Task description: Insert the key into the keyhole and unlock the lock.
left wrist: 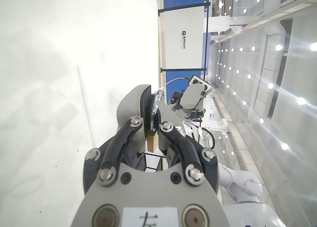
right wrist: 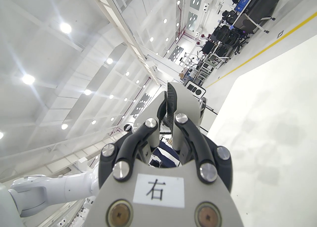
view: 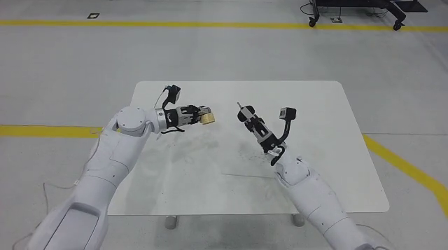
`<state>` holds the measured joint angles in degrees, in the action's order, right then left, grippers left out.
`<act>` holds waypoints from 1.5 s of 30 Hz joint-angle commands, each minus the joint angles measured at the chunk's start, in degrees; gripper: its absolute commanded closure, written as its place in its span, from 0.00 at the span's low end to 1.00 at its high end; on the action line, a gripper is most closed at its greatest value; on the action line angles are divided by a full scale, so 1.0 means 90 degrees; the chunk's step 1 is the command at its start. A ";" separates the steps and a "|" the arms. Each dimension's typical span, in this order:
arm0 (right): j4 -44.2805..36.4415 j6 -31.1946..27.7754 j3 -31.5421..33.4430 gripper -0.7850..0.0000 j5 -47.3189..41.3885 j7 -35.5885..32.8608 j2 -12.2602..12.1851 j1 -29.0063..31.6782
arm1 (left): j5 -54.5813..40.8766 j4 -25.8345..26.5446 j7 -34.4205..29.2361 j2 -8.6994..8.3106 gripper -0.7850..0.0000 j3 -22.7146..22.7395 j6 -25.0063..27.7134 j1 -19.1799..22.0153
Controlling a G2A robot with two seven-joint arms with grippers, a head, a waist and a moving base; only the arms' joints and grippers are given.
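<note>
The left end effector [view: 196, 116] [left wrist: 151, 111] is drawn narrow, its fingers clamped on a small brass padlock with a silver shackle [view: 208, 117] [left wrist: 151, 142]. The lock's yellow body juts from the fingertips in the top view. In the left wrist view the brass shows between the two black-linked fingers [left wrist: 138, 104], with the shackle pressed against one ribbed pad.

Just to the padlock's right, the right end effector [view: 246, 117] [right wrist: 168, 104] is pinched narrow on a thin, dark-headed metal key [view: 240, 107]. The slim blade pokes out past the fingertips and stands apart from the padlock, with a clear gap between the two. In the right wrist view the grey fingers [right wrist: 183, 104] meet on a dark sliver.

Below the padlock lies the white, round-cornered bench [view: 315, 173], and both arms hold their loads raised off its top. Well beyond the padlock, a yellow line [view: 210, 24] runs across the pale grey floor. Farther off, a black wheeled frame [view: 357, 1] stands to the padlock's right.
</note>
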<state>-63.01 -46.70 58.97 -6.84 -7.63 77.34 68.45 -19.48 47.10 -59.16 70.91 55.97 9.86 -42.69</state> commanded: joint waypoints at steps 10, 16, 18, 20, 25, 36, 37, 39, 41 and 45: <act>-0.0796 0.1613 -0.0055 1.00 -0.0335 -0.0640 -0.0045 0.0449 | -0.0543 -0.0032 0.0534 0.0191 1.00 -0.0163 -0.1084 0.0055; -0.2274 0.2965 0.0393 1.00 -0.0416 -0.0431 -0.0197 0.1444 | -0.0417 -0.0086 0.1094 0.0374 1.00 -0.0461 -0.1062 0.0156; -0.2648 0.3299 0.0400 1.00 -0.0517 -0.0370 -0.0205 0.1681 | -0.0476 -0.0192 0.1103 0.0415 1.00 -0.0491 -0.0928 0.0150; -0.2873 0.3541 0.0362 1.00 -0.0665 -0.0390 -0.0200 0.1811 | -0.0505 -0.0290 0.1097 0.0443 1.00 -0.0501 -0.0795 0.0161; -0.2785 0.3879 0.0109 1.00 -0.0447 0.0105 -0.0119 0.1707 | -0.0527 -0.0446 0.1041 0.0471 1.00 -0.0456 -0.0514 0.0198; -0.2268 0.3830 -0.0369 1.00 -0.0305 0.0778 0.0100 0.1237 | -0.0577 -0.0552 0.0773 0.0514 1.00 -0.0397 -0.0432 0.0225; -0.2231 0.3820 -0.0396 1.00 -0.0305 0.0814 0.0117 0.1207 | -0.0570 -0.0560 0.0760 0.0517 1.00 -0.0393 -0.0433 0.0229; -0.2150 0.3789 -0.0439 1.00 -0.0282 0.0898 0.0149 0.1145 | -0.0562 -0.0574 0.0750 0.0523 1.00 -0.0384 -0.0429 0.0233; -0.2070 0.3768 -0.0469 1.00 -0.0241 0.0992 0.0177 0.1090 | -0.0554 -0.0576 0.0743 0.0530 1.00 -0.0376 -0.0428 0.0232; -0.1954 0.3732 -0.0497 1.00 -0.0265 0.1091 0.0228 0.1002 | -0.0533 -0.0523 0.0745 0.0548 1.00 -0.0377 -0.0440 0.0207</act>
<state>-80.92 -13.11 54.53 -9.20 2.02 79.30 77.67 -24.39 42.27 -52.49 75.80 52.59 5.96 -40.76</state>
